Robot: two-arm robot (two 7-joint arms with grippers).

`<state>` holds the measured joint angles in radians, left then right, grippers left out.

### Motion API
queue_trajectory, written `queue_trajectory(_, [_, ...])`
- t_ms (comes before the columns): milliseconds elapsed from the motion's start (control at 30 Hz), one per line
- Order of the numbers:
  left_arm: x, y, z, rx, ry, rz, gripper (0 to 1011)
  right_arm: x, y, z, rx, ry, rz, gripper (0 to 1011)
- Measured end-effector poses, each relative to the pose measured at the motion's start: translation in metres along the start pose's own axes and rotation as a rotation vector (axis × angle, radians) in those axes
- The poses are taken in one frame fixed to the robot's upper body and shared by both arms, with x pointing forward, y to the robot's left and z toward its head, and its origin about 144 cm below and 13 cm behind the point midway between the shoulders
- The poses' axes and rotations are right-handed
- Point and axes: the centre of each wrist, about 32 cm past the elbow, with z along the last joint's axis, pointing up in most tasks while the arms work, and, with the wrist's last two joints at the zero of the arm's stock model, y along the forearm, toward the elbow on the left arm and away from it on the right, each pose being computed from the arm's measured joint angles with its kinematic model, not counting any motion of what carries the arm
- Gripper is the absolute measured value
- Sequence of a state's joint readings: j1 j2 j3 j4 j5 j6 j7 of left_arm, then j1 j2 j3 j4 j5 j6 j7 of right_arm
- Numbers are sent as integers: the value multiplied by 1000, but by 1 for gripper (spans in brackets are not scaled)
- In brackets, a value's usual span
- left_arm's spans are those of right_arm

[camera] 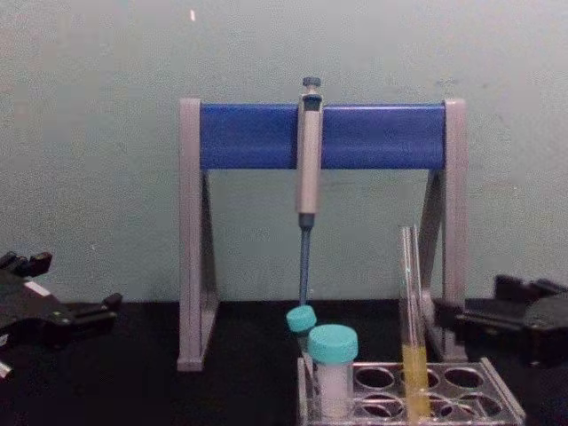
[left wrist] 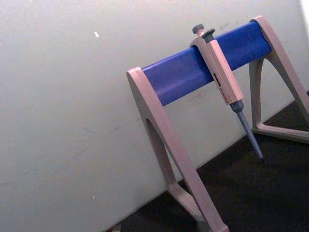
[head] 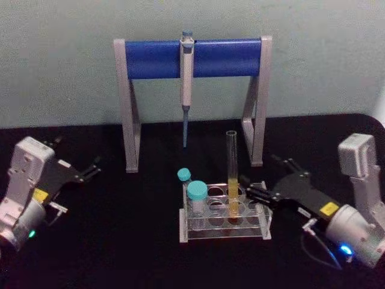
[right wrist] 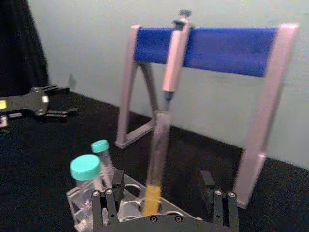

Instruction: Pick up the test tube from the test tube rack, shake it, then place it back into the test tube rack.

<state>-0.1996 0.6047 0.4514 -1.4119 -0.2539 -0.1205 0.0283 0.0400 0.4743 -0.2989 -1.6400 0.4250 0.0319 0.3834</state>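
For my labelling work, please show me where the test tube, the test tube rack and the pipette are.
test tube (head: pixel 231 158), head view, clear upper glass.
test tube rack (head: pixel 224 233), head view, front wall.
pipette (camera: pixel 309 160), chest view, grey body.

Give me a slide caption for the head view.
Right gripper open beside the test tube standing in its rack; left gripper parked aside.

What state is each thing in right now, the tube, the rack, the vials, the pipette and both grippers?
test tube: upright in the rack, uncapped, yellow liquid in its lower part.
test tube rack: flat on the table, most holes empty.
teal-capped vials: two, capped, standing in the rack.
pipette: hanging on the stand.
pipette stand: upright behind the rack.
right gripper: open, fingers either side of the tube.
left gripper: open, off to the left.
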Motion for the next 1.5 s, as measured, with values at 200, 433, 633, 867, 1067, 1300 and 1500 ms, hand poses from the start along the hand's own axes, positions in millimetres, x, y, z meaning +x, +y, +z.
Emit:
queue_trajectory(200, [0,0,0,0,0,0,1010,3,-13,-1,19,-22,-133,1000])
queue_trajectory(433, [0,0,0,0,0,0,1010,5,-9,-10,-9,-73,-280,1000])
queue_trajectory(633, [0,0,0,0,0,0,1010,7,-1,-25,-60,-74,-346,1000])
queue_trajectory(867, [0,0,0,0,0,0,1010,8,4,-41,-99,-35,-371,1000])
queue_trajectory(1067, [0,0,0,0,0,0,1010,8,6,-51,-112,-6,-371,1000])
queue_trajectory(1300, [0,0,0,0,0,0,1010,8,7,-56,-107,15,-374,1000])
queue_trajectory(1500, [0,0,0,0,0,0,1010,8,7,-56,-108,14,-373,1000])
